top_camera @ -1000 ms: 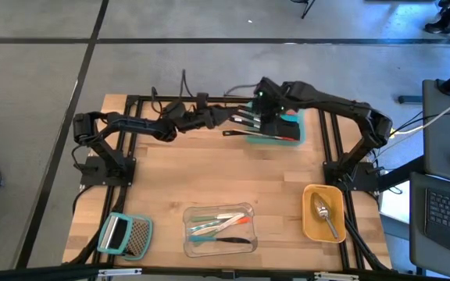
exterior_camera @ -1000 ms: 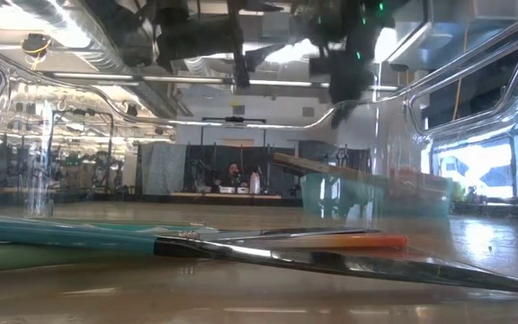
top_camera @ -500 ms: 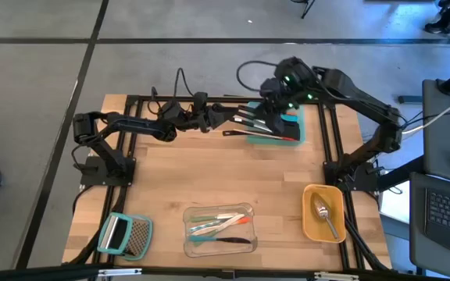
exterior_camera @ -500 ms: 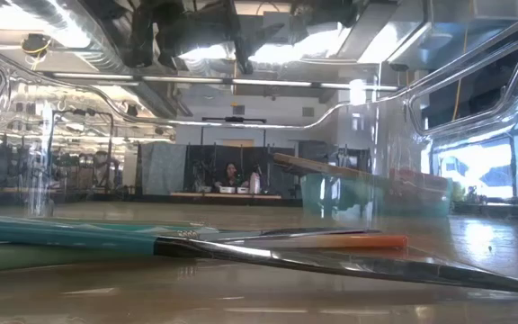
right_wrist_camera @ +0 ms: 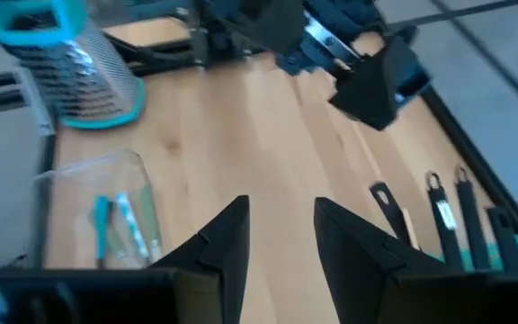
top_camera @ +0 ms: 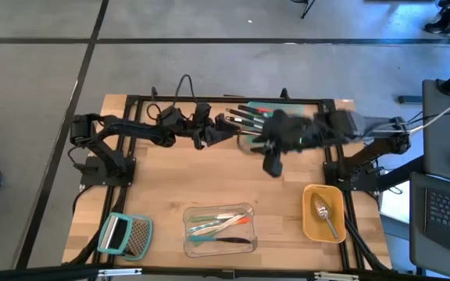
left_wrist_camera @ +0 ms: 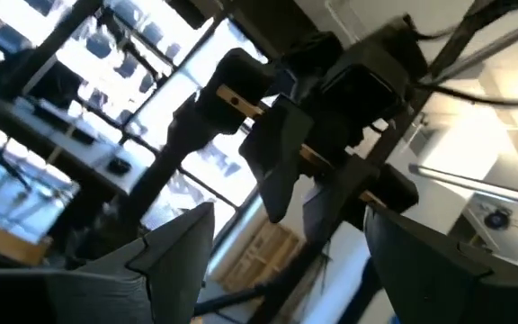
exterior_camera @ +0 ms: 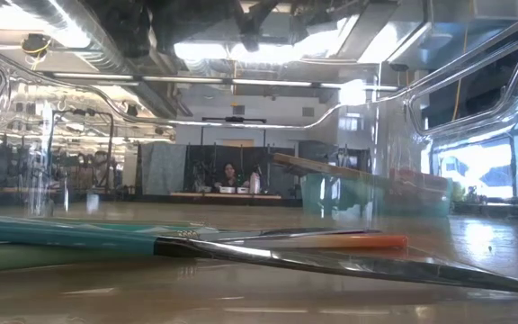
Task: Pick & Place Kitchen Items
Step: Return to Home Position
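Spatulas (top_camera: 241, 119) lie in the teal bin (exterior_camera: 326, 196) at the bench's (top_camera: 170, 179) far edge, slim tools (top_camera: 217, 225) in the clear bin (top_camera: 187, 230) and the spoon (top_camera: 325, 212) in the yellow bin (top_camera: 307, 215) at its near edge. The right gripper (right_wrist_camera: 281, 205) over mid-bench and the left gripper (left_wrist_camera: 286, 225) beside the spatulas hang open, empty. Sorting seems done; both arms should fold home.
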You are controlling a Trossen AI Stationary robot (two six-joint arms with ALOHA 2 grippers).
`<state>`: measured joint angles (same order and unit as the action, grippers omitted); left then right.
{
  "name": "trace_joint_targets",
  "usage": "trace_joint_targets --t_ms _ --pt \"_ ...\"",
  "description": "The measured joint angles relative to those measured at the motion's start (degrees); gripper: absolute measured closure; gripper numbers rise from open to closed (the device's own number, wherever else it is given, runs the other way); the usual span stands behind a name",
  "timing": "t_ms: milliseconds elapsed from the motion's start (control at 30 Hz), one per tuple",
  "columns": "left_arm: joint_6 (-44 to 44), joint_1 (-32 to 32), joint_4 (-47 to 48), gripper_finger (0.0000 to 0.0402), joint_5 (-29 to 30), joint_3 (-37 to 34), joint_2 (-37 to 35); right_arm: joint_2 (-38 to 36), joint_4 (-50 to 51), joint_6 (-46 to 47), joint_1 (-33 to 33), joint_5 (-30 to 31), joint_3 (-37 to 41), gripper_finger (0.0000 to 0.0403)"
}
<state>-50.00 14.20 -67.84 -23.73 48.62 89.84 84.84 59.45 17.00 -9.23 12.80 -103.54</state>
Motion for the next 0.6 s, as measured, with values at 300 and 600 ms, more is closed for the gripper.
trace_joint_targets --t_ms 300,600 --pt "-1.68 -1.47 3.85 0.0121 -1.53 0.0 0.0 -6.95 -8.53 9.77 -13.54 15.8 17.18 0.0274" --pt "-1.7 -0.97 7.85 0.0121 -0.66 0.0 0.0 -26.26 -31.22 17.22 -16.38 18.81 49.48 0.0274"
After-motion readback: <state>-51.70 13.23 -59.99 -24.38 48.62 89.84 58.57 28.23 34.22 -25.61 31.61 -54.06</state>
